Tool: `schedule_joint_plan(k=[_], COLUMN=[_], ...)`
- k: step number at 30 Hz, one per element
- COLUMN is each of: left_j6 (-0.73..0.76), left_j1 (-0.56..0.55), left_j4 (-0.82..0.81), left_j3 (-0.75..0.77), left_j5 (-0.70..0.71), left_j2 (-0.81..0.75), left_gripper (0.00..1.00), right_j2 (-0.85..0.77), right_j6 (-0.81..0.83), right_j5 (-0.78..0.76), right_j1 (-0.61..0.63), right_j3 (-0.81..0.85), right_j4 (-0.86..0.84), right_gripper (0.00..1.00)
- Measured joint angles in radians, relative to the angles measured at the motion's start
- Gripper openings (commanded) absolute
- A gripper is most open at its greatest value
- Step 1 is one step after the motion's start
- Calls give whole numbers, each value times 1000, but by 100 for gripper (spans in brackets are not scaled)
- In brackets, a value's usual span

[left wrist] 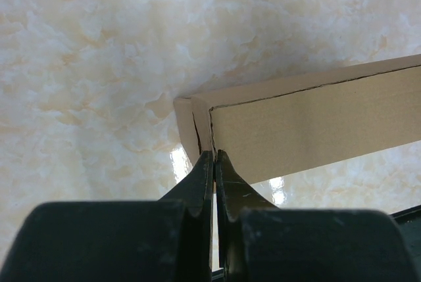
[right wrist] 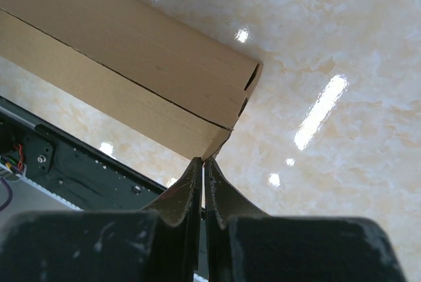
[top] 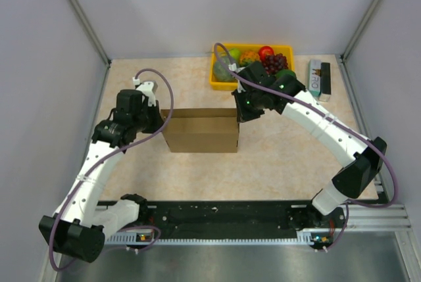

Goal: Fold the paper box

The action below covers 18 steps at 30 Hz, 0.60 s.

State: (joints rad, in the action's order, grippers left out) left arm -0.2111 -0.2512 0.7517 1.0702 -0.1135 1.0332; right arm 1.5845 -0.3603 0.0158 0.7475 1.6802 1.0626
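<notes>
Because the paper box (top: pixel 200 132) runs lengthwise between them, your left gripper (left wrist: pixel 214 154) and right gripper (right wrist: pixel 203 161), both closed tight, each touch an end corner just ahead.

I saw the left arm (top: pixel 92 171) and right arm (top: pixel 316 119) bent inward; the left claw (left wrist: pixel 214 156) and right claw (right wrist: pixel 202 162) each had fingers pressed together.

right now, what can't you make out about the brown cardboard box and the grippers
left wrist view: whether the shut left gripper pinches the brown corrugated cardboard box or just touches its corner; its tips cover the contact
right wrist view: same for the right gripper
both wrist views: box's far end, cut off by the frame
top view: print on the small green-white carton, too small
</notes>
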Motion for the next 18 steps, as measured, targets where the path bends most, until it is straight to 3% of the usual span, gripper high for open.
schedule_joint_plan(k=[18], left_j6=[17], left_j1=[-6], left_j4=[-31], left_j3=[-40], left_j5=[43], left_j2=[-35], left_gripper=[0], right_j2=[0], right_j6=[0], right_j5=[-3], right_j1=[3], right_j3=[0], right_j4=[0], right_gripper=[0])
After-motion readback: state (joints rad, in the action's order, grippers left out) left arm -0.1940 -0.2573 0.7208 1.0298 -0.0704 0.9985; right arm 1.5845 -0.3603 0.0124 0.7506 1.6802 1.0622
